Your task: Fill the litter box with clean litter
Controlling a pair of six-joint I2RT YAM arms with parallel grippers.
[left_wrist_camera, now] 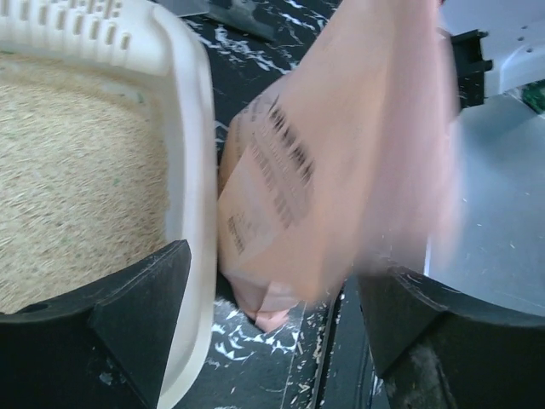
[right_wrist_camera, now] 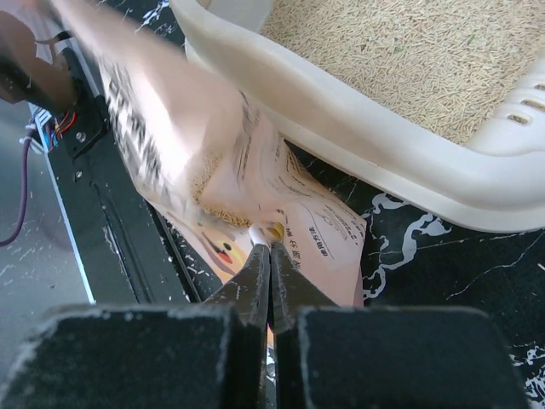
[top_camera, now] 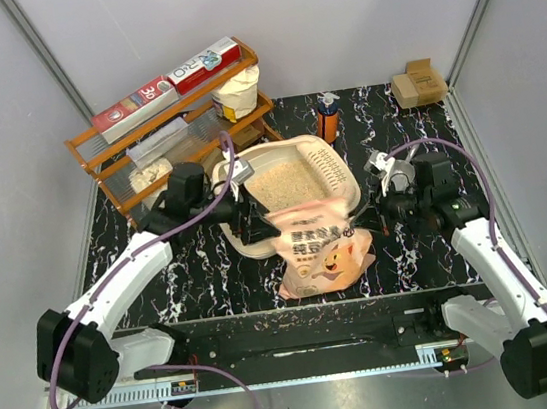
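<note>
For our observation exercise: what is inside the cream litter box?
Sandy-tan litter fills the litter box; its floor beneath is hidden, and the peach bag covers the near edge.

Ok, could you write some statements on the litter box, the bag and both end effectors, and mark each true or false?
The litter box holds litter. True.
The bag lies inside the litter box. False: it is outside, at the near side.
The right end effector is shut on the bag. True.
The left end effector is shut on the bag. False: its fingers stand wide apart, the bag between them.
</note>
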